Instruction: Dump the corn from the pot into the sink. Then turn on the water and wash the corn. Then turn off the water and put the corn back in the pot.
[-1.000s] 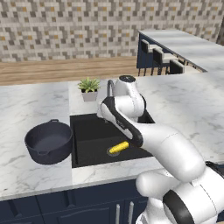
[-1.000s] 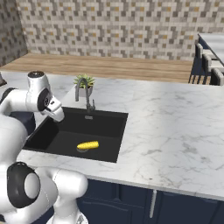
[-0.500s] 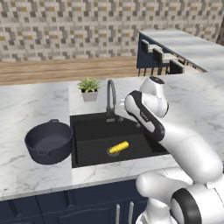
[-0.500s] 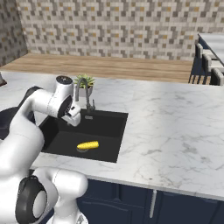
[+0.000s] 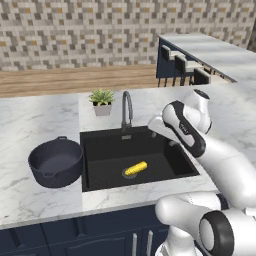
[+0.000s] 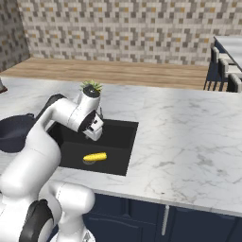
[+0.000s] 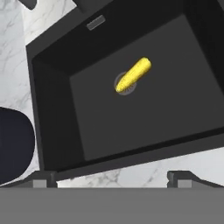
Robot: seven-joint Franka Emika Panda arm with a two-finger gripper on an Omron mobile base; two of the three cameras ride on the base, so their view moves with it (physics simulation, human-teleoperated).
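Note:
The yellow corn (image 5: 136, 168) lies on the round drain at the bottom of the black sink (image 5: 102, 150), tilted across it. The hand view looks down at the corn (image 7: 133, 75) in the sink (image 7: 54, 109). The dark pot (image 5: 55, 162) stands upright on the marble counter left of the sink, and no corn shows in it. My gripper (image 7: 113, 178) hangs open above the sink's right side (image 5: 169, 140), well above the corn, with nothing between its fingertips (image 7: 43, 177). In the right base view the gripper (image 6: 96, 136) hovers over the basin (image 6: 118, 139), up and to the left of the corn (image 6: 95, 156).
A curved metal faucet (image 5: 127, 109) rises behind the sink. A small white plant pot (image 5: 102, 102) stands to its left. Marble counter (image 6: 189, 142) stretches to the right, and bar stools (image 5: 182, 67) stand at the far right.
The arm has swung from the sink's left side across to its right side, gripper open throughout. The corn and the pot have stayed where they were.

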